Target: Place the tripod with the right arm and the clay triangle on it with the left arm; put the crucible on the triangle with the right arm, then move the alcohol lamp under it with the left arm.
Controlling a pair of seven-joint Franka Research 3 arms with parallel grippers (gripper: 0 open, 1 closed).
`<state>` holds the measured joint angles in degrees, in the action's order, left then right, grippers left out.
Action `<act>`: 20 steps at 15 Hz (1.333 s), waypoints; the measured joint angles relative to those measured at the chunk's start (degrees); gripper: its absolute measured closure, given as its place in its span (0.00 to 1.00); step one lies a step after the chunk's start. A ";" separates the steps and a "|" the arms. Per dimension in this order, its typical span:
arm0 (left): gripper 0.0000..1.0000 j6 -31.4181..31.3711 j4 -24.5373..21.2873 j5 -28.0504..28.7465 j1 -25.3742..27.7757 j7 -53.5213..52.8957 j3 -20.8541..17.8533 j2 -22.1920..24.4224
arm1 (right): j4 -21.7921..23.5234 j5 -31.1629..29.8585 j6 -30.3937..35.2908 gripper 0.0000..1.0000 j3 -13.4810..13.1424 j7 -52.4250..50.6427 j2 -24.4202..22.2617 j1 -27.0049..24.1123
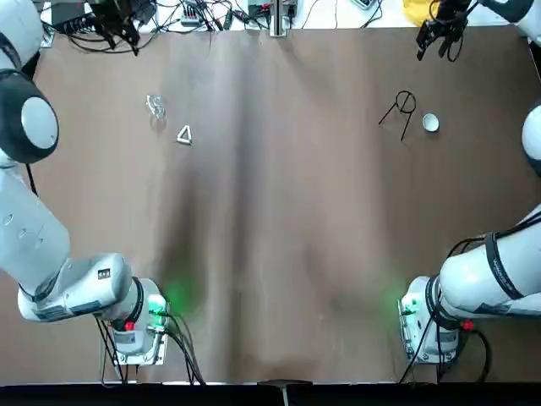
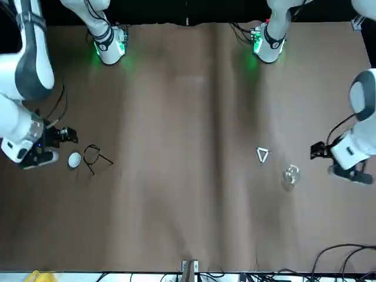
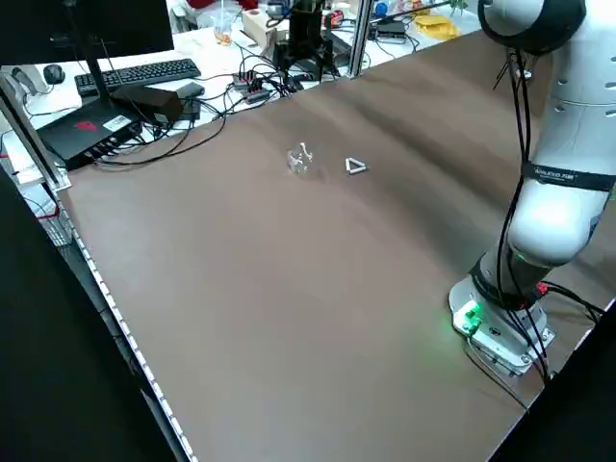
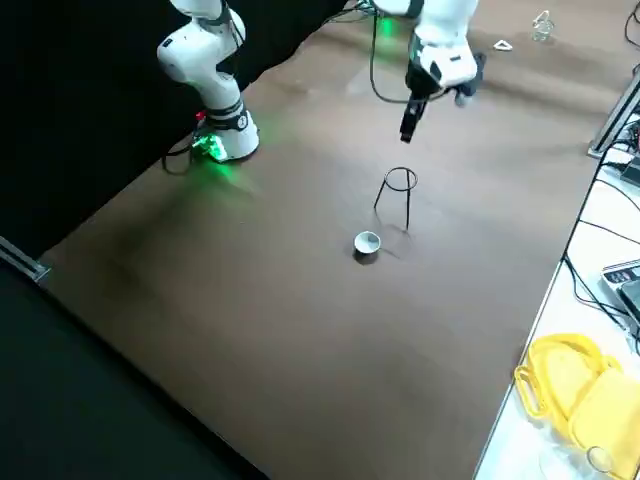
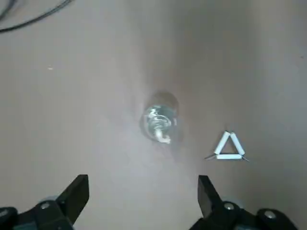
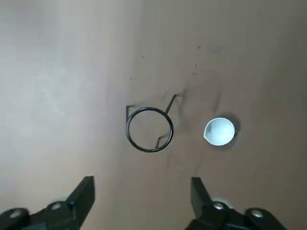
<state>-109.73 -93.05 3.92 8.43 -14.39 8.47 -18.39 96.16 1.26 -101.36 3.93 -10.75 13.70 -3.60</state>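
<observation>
The brown table (image 1: 279, 254) carries the tripod (image 1: 403, 108), crucible (image 1: 430, 123), clay triangle (image 1: 184, 135) and alcohol lamp (image 1: 155, 106).

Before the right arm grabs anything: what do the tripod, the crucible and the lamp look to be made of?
The tripod looks like thin dark metal wire: a slim black ring on spindly legs. The crucible seems glazed ceramic or porcelain, white and smooth with a soft sheen, though that is uncertain. The alcohol lamp looks like clear glass: see-through with bright glints.

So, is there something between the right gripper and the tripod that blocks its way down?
Nothing visible does. The right gripper hangs open above the tripod, with only bare table around it. The crucible stands beside the tripod, apart from it and out of the path.
</observation>
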 joint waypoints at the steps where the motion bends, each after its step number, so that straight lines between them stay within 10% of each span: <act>1: 0.00 0.01 -0.42 0.00 -0.51 0.09 0.85 -0.82 | 0.00 -0.12 -0.47 0.15 -0.03 -0.01 1.26 -0.10; 15: 0.00 -6.97 -3.69 8.52 -10.60 0.61 3.16 -15.06 | 0.26 -3.33 -7.35 0.27 -0.14 -1.19 11.89 -1.28; 20: 0.01 -20.35 -13.90 9.05 -8.52 0.16 3.08 -15.12 | 0.27 -3.47 -9.18 0.28 -0.28 -4.76 12.49 -4.36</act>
<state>-130.08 -106.95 12.97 -0.09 -14.23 11.55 -33.51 96.44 -2.21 -110.54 3.64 -15.52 26.19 -7.95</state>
